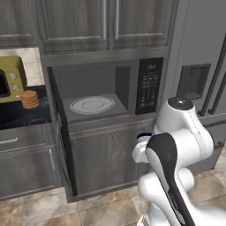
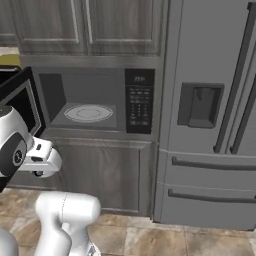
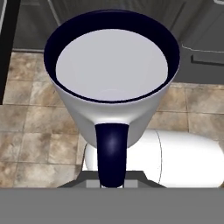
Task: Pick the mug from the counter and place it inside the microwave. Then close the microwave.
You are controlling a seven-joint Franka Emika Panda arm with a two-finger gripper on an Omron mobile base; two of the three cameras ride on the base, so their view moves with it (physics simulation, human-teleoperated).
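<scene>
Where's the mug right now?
The mug is held in the pincer by its handle, above the tile floor. In the left base view its dark rim peeks beside the arm, below the open microwave, not yet inside.

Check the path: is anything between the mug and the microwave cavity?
Nothing visible. The gripper holds the mug by its handle, low in front of the cabinet. The microwave door is swung open to the left, and the turntable is bare.

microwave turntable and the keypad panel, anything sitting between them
Nothing: in the left base view, bare grey cavity floor separates the turntable from the keypad panel.
</scene>
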